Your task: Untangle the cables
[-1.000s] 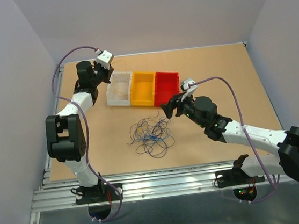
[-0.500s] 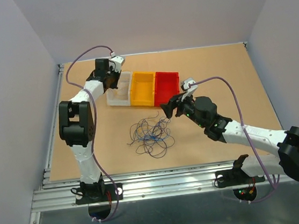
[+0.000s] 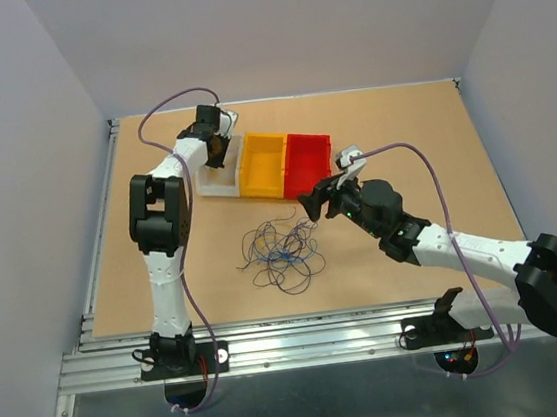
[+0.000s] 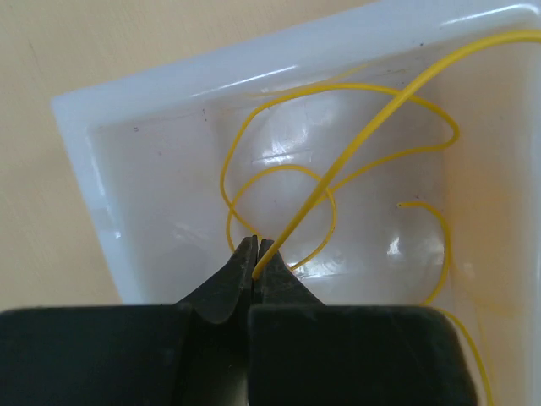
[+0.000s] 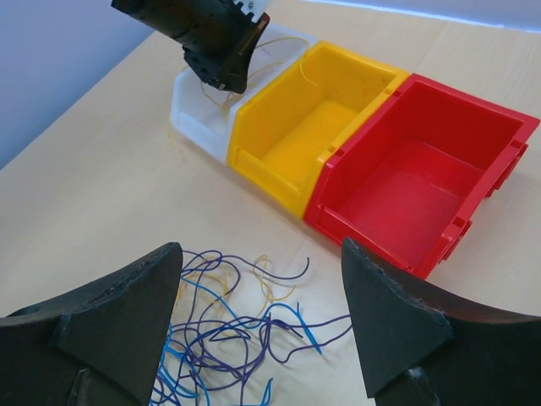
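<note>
We see the left gripper clamped on a yellow cable inside the white bin, near its wall. Right gripper spread wide beside the cable tangle, which lies mid-table, away from the edges; its strands are distinct.

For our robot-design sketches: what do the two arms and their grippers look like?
The left arm and right arm are white tubes with bulky black joints. A thin lilac cable loops along each. The left gripper and right gripper have matte black fingers tapering to wedge-shaped tips.
</note>
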Controlling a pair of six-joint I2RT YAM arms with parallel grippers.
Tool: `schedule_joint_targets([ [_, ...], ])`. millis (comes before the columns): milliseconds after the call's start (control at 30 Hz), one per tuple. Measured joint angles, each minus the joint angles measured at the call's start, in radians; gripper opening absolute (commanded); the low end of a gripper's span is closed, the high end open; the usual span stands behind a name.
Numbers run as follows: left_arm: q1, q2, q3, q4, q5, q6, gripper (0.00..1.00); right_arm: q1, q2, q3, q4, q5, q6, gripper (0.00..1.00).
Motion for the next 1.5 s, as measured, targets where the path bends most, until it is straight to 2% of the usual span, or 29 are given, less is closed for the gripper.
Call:
schedule_joint_targets([
  [100,-0.014,0.038,0.013,-0.014,-0.026,-0.007,0.33,0.000,0.027,0.001,0.004,-0.014,0.003,0.76],
  [267,-0.031,0.021,-0.010,0.006,-0.047,-0.008,0.41,0.000,0.112,0.001,0.002,-0.025,0.011,0.75],
  [500,-0.034,-0.080,-0.064,0.001,-0.039,-0.013,0.47,0.000,0.123,0.002,-0.003,-0.036,0.018,0.75],
  [733,-0.031,-0.236,-0.112,0.006,-0.037,-0.016,0.47,0.000,0.212,0.088,-0.003,-0.063,0.009,0.74],
  [833,-0.031,-0.268,-0.124,0.010,-0.031,-0.015,0.38,0.000,0.281,0.158,-0.002,-0.077,-0.016,0.74],
  [933,-0.031,-0.273,-0.137,0.013,-0.023,-0.014,0.33,0.000,0.356,0.234,-0.001,-0.095,-0.064,0.73],
  [1100,-0.031,-0.272,-0.175,0.016,-0.020,-0.013,0.30,-0.009,0.500,0.409,-0.003,-0.147,-0.142,0.69],
  [1200,-0.030,-0.272,-0.186,0.021,-0.019,-0.011,0.31,-0.023,0.562,0.494,-0.001,-0.201,-0.149,0.69],
  [1333,-0.023,-0.277,-0.219,0.051,0.008,-0.007,0.38,-0.051,0.651,0.619,-0.045,-0.253,-0.143,0.68],
  [1500,-0.016,-0.372,-0.369,0.082,0.083,-0.004,0.40,-0.067,0.764,0.750,-0.120,-0.276,-0.131,0.65],
])
